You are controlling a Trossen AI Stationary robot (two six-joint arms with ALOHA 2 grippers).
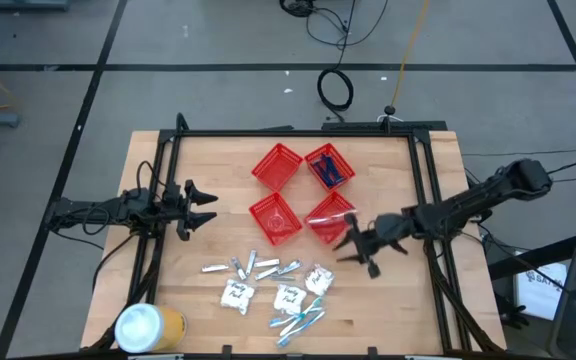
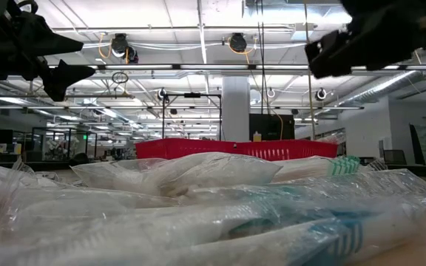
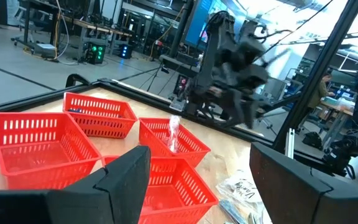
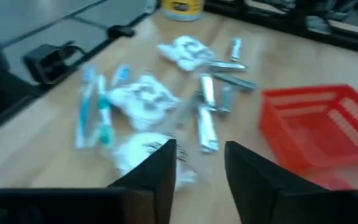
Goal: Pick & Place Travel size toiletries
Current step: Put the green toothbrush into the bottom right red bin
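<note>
In far-right basket [image 1: 329,166]: dark blue razors [image 1: 330,170]

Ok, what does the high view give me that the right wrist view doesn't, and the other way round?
Only the high view shows all four red baskets, dark blue razors in the far right one, and the left tool waiting open. Only the right wrist view shows up close the right tool with empty fingers apart. Both show the toothbrushes, white sachets, silvery tubes and yellow can.
</note>
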